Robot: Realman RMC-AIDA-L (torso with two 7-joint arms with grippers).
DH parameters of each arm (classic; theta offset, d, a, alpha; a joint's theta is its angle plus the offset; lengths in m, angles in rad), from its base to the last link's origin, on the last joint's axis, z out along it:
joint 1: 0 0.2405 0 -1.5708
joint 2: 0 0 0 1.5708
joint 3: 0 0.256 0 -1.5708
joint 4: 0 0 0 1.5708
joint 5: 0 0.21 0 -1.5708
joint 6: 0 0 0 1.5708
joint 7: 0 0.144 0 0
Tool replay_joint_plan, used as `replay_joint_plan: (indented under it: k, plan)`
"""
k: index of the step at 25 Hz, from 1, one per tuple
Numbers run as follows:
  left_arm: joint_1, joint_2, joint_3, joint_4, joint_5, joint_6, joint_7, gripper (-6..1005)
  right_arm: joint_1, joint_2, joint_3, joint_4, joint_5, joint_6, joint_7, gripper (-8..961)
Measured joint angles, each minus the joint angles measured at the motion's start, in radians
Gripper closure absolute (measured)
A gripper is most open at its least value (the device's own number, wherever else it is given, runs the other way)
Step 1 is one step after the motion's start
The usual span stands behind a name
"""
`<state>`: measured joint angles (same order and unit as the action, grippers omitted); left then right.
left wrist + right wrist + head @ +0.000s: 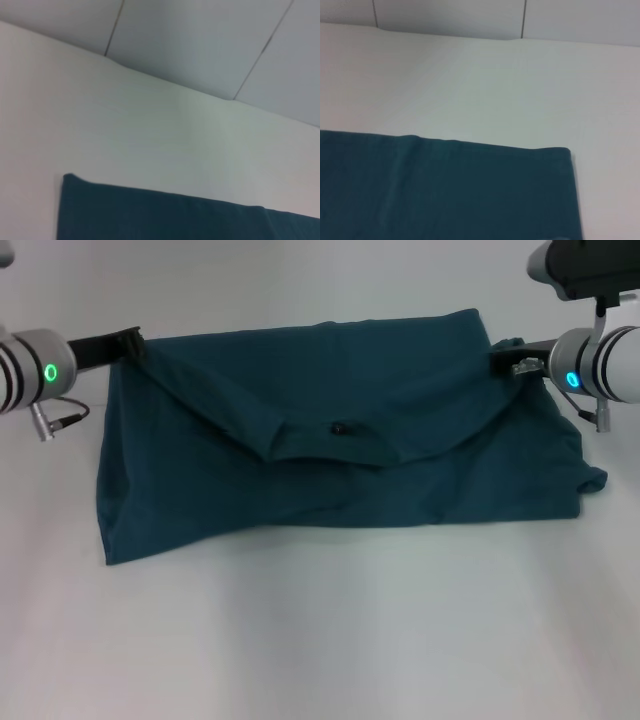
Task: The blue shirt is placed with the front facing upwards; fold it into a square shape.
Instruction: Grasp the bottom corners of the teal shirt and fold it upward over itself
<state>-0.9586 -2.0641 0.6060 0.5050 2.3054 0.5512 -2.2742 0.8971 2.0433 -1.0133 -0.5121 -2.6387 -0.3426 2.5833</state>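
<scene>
Presently, the left end effector (128, 341) sits toward the far left corner of the bench (320, 640), its dark tip touching the far left corner of the blue shirt (340, 440); it is pinching the cloth, though its own wrist view shows no fingers.

The blue shirt lies across the far half of the bench as a wide, flattish band. One fold appears done — the collar with its small black label (343, 427) lies near the middle of the cloth, and a curved upper layer rests over the layer beneath. The left and near edges run fairly straight; the right side is untidy, with a loose flap jutting toward the right edge of the bench.

The right end effector (505, 364) is at the far right corner of the shirt, touching the cloth; it is likewise pinching it.

Judgement: early to midway. The band is still much wider than deep — crosswise folds remain before a square results.
</scene>
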Motion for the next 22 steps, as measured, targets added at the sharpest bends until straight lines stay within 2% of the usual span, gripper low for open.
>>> replay_joint_plan:
  k: [7,22]
  plan:
    - [-0.024,0.003,0.026,-0.01,0.007,-0.011,0.01,951,0.002,0.002,-0.002,0.006,-0.005,0.002,0.0,906]
    - [0.016,-0.019,0.039,-0.02,0.01,-0.028,0.035,940,0.002,0.003,-0.005,0.026,-0.053,0.028,-0.001,874]
